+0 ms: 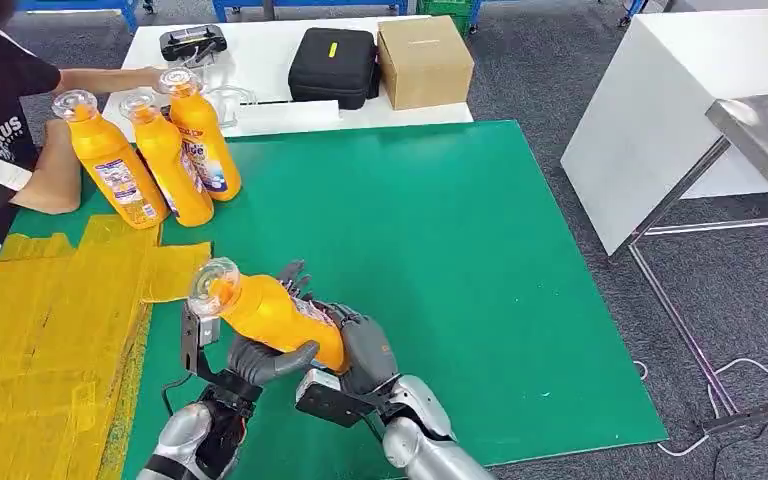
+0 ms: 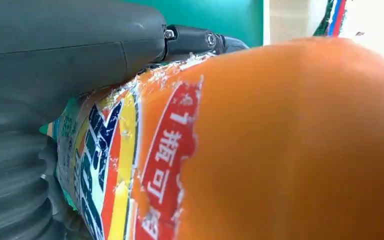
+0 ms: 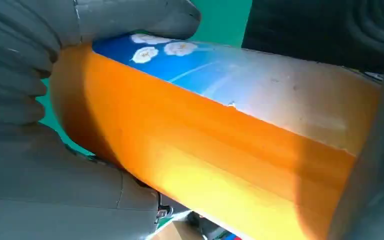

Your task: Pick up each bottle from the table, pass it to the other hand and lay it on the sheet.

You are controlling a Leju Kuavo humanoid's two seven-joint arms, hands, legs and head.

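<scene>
The orange bottle (image 1: 275,315) lies tilted between my two hands, above the green mat (image 1: 440,260), its clear cap end raised toward the yellow sheet (image 1: 40,330); my left hand (image 1: 260,362) cups it from below, thumb wrapped across the body near its middle; my right hand (image 1: 365,345) is closed around the base end, dark fingers (image 1: 295,275) showing past the far side; both hands grip it at once. The body is smooth, glossy plastic, rounded in section; in my left wrist view its label (image 2: 130,165) is torn and frayed at the edge, printed red, yellow and blue; in my right wrist view a blue label with white flowers (image 3: 205,65) runs along it. Three more orange bottles (image 1: 165,150) stand upright together at the mat's far left corner, beside a person's arm (image 1: 55,180).
</scene>
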